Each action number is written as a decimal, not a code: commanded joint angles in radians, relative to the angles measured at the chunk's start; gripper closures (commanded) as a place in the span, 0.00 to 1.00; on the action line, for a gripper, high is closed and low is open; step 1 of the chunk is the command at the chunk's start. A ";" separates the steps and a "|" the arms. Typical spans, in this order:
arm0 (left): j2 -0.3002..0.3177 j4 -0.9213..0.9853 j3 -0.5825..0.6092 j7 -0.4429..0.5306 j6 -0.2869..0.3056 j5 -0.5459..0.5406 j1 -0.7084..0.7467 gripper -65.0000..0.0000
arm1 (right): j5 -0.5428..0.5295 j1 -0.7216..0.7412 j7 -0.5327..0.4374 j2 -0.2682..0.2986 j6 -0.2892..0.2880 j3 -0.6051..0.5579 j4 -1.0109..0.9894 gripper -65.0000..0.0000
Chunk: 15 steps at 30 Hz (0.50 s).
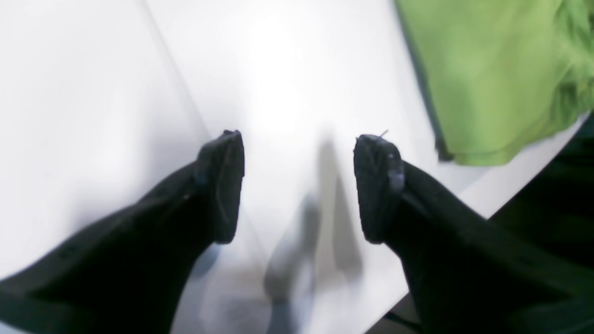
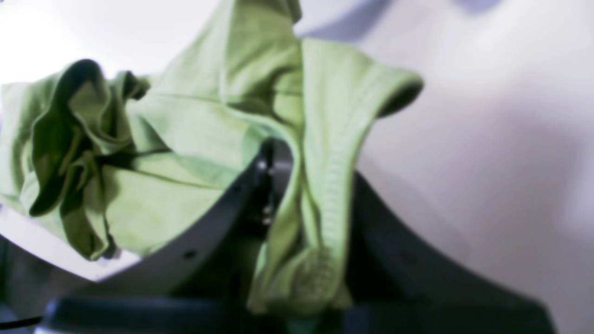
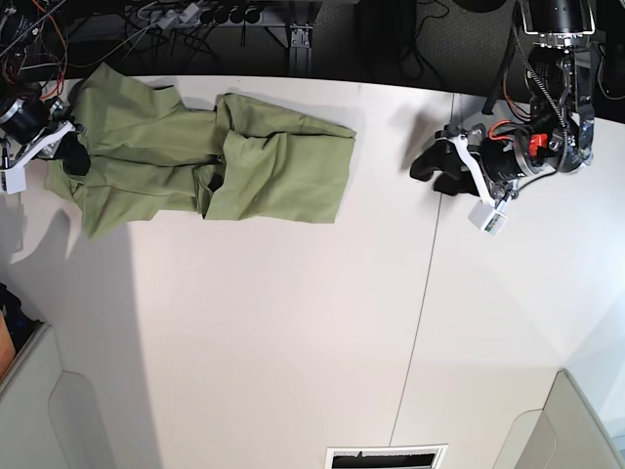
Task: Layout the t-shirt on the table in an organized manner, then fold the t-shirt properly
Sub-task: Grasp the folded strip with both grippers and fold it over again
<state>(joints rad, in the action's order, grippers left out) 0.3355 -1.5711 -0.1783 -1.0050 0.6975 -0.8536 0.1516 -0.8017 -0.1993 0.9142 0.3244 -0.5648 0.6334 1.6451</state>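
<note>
The olive-green t-shirt (image 3: 244,166) lies crumpled and bunched at the far left of the white table (image 3: 293,322). My right gripper (image 3: 70,158) is at the shirt's left edge. In the right wrist view it (image 2: 297,185) is shut on a ribbed hem fold of the t-shirt (image 2: 185,139), which drapes over the fingers. My left gripper (image 3: 427,168) hovers over bare table to the right of the shirt. Its black fingers stand open and empty (image 1: 299,144), with a corner of the t-shirt (image 1: 492,74) ahead to the right.
A thin dark seam (image 3: 425,293) crosses the table. Cables and a power strip (image 3: 186,15) run behind the far edge. The table's edge (image 1: 510,185) lies close to the left gripper, with dark floor beyond. A vent-like slot (image 3: 386,456) sits at the near edge.
</note>
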 commanded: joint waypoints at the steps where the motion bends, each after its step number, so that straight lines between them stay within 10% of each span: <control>1: 0.002 0.013 0.019 0.016 0.001 -0.003 -0.013 0.40 | -0.034 0.010 -0.017 0.010 -0.010 0.005 0.040 1.00; 15: -0.154 0.055 0.230 0.060 0.001 0.051 -0.014 0.40 | -0.042 0.043 -0.017 -0.251 -0.016 -0.212 0.294 1.00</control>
<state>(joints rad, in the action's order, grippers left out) 0.1791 -1.5116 0.0513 -0.9157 0.7082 -0.8322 0.1383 -0.8238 -0.1635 0.9199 0.0685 -0.5659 0.4171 1.9190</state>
